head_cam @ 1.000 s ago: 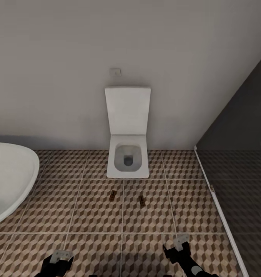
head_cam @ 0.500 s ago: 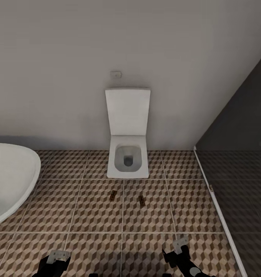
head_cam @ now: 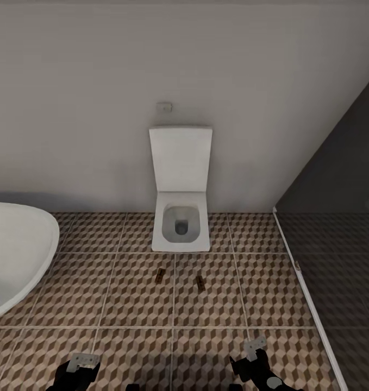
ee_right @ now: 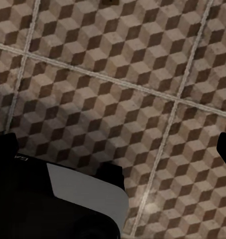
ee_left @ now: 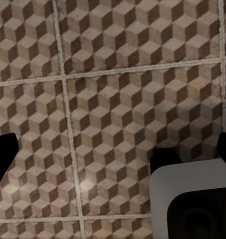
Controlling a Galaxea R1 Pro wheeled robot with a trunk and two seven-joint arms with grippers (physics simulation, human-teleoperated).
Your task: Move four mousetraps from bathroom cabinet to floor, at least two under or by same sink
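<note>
Two mousetraps lie on the bathroom floor (head_cam: 124, 304) in front of the white toilet: one mousetrap (head_cam: 160, 276) to the left, the other mousetrap (head_cam: 200, 282) to the right, about a hand's width apart. My left gripper (head_cam: 78, 365) and right gripper (head_cam: 253, 352) hover at the bottom edge of the head view, well short of the traps. Both wrist views look down on patterned tiles, with the left gripper (ee_left: 113, 154) and the right gripper (ee_right: 113, 149) open and holding nothing. The cabinet and the sink are out of view.
The white square toilet (head_cam: 180, 227) stands against the grey wall with its lid up. A white oval bathtub (head_cam: 16, 255) bulges in from the left. The dark shower area (head_cam: 342, 271) runs along the right behind a pale threshold strip.
The head view has shifted a little, and both grippers sit slightly lower in it. The two mousetraps have not moved on the tiles.
</note>
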